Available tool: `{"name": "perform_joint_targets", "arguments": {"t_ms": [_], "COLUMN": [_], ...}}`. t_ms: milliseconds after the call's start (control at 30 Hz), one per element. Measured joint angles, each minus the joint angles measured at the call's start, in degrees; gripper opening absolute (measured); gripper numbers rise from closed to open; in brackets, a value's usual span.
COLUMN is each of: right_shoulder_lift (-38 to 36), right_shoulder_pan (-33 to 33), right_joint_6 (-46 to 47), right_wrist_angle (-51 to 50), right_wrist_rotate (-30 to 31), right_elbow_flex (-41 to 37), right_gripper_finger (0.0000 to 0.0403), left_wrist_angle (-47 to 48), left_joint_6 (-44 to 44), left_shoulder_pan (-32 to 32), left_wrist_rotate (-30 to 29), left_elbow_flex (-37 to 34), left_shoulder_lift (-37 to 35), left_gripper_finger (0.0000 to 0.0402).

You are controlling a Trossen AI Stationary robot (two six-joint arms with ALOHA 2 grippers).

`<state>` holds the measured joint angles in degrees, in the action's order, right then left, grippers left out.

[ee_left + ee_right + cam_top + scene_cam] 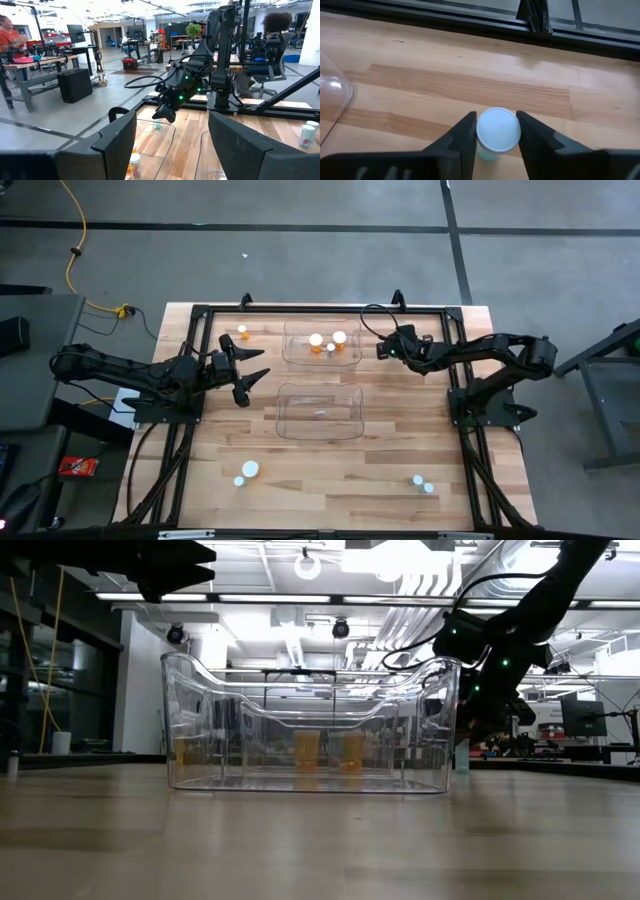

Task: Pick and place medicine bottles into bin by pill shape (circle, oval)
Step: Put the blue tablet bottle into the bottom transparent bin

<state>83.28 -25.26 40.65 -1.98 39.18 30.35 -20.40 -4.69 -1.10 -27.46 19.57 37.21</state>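
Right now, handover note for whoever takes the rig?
Right gripper: fingers either side of a pale teal bottle standing beside the far bin; can't confirm a full grip.
Left gripper: open, empty, left of the bins.
Done: two orange bottles and a small whitish one in the far bin.
Left: near bin holds none; one orange bottle far left, whitish ones near left and near right.
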Motion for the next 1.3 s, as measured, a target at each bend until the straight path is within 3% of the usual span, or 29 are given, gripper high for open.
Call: {"name": "perform_joint_targets", "arguments": {"t_ms": [267, 567, 700, 833, 967, 1300], "right_shoulder_lift": [-8.24, -21.19, -20.06, -15.79, -11.19, -7.85], "right_shoulder_pan": [3.75, 21.25, 28.76, 33.01, 34.69, 34.8], "right_joint_6": [-6.42, -22.08, -29.15, -35.61, -40.74, -40.68], "right_wrist_angle": [-0.53, 5.46, 10.1, 9.91, 9.49, 5.66], "right_wrist_rotate": [-0.17, -7.5, -11.32, -14.51, -17.97, -18.18], "right_elbow_flex": [0.98, 5.04, 7.86, 11.8, 15.55, 19.1], "right_gripper_finger": [0.0095, 0.0095, 0.0095, 0.0095, 0.0095, 0.0095], "left_wrist_angle": [0.0, 0.0, -0.01, -0.03, -0.22, -0.42], "left_joint_6": [0.0, 0.89, 3.02, 3.1, 3.04, 3.07], "left_shoulder_pan": [0.0, 0.0, 0.0, 0.0, -0.02, -0.02], "left_wrist_rotate": [0.0, -0.04, 0.2, 4.81, 10.1, 8.87], "left_elbow_flex": [0.0, 0.0, 0.0, 0.01, 0.02, 0.02], "left_shoulder_lift": [0.0, 0.0, 0.0, 0.02, 0.02, 0.02], "left_gripper_finger": [0.0239, 0.0239, 0.0239, 0.0239, 0.0239, 0.0239]}}
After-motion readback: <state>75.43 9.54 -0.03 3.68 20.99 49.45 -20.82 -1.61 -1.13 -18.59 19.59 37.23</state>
